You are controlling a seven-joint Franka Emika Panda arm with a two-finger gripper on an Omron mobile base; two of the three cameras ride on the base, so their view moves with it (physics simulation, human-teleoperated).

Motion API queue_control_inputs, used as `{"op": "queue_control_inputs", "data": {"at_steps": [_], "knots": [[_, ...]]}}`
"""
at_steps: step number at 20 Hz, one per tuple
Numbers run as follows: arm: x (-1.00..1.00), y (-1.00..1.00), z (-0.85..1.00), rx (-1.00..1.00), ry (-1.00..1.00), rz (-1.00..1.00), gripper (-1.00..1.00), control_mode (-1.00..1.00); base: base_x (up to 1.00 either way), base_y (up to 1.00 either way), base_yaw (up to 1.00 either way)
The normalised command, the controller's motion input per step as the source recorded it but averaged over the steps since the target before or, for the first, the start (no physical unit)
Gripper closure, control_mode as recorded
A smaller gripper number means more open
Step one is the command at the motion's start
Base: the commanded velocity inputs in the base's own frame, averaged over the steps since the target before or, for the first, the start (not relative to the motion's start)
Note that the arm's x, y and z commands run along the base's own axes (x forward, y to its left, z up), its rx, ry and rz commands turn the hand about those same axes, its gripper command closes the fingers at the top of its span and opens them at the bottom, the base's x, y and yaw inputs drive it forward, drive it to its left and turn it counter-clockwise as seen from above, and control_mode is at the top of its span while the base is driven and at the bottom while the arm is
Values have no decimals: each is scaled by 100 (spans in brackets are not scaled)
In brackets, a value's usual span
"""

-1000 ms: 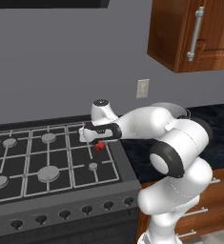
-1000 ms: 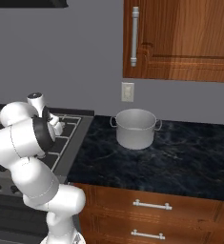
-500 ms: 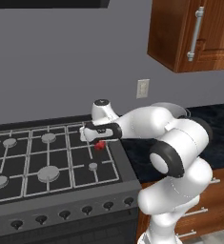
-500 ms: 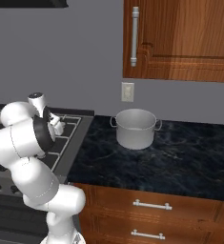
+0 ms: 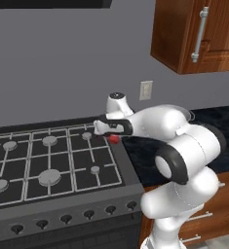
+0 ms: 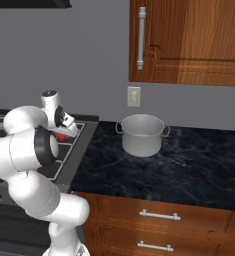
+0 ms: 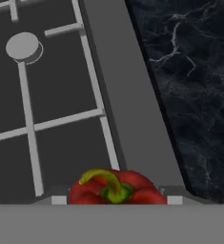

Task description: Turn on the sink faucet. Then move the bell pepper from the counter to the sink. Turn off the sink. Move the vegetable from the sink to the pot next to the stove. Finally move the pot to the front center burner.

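Note:
My gripper (image 5: 112,137) is shut on a red bell pepper (image 5: 114,139) with a green stem and carries it a little above the stove's right edge. In the hand view the bell pepper (image 7: 116,188) sits between the fingertips, over the grey stove rim beside the dark counter. From the right, the gripper (image 6: 63,134) and bell pepper (image 6: 61,136) hang left of a steel pot (image 6: 141,135), which stands upright on the counter next to the stove. The front center burner (image 5: 49,177) is bare. The sink and faucet are out of view.
The black stove (image 5: 18,165) has grates and a row of knobs along its front. Dark marble counter (image 6: 179,170) stretches right of the pot. A wooden wall cabinet (image 6: 189,40) hangs above it, and a wall outlet (image 6: 134,96) sits behind.
The gripper with the pepper has drifted slightly right toward the counter and a touch higher. The pot has not moved.

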Motion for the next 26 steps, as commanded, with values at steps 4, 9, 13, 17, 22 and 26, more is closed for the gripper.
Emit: {"op": "queue_control_inputs", "data": {"at_steps": [4,9,13,17,22,26], "knots": [[26,-42,21,-2,-3,-14,100,-100,0,0,0],[11,-64,29,-3,-6,-15,100,-100,0,0,0],[11,-87,34,0,-2,-14,100,-100,0,0,0],[13,-91,32,0,-2,-14,100,-100,0,0,0],[15,-80,20,0,-3,-14,100,-100,0,0,0],[12,-75,8,0,-8,-11,100,-100,0,0,0]]}}
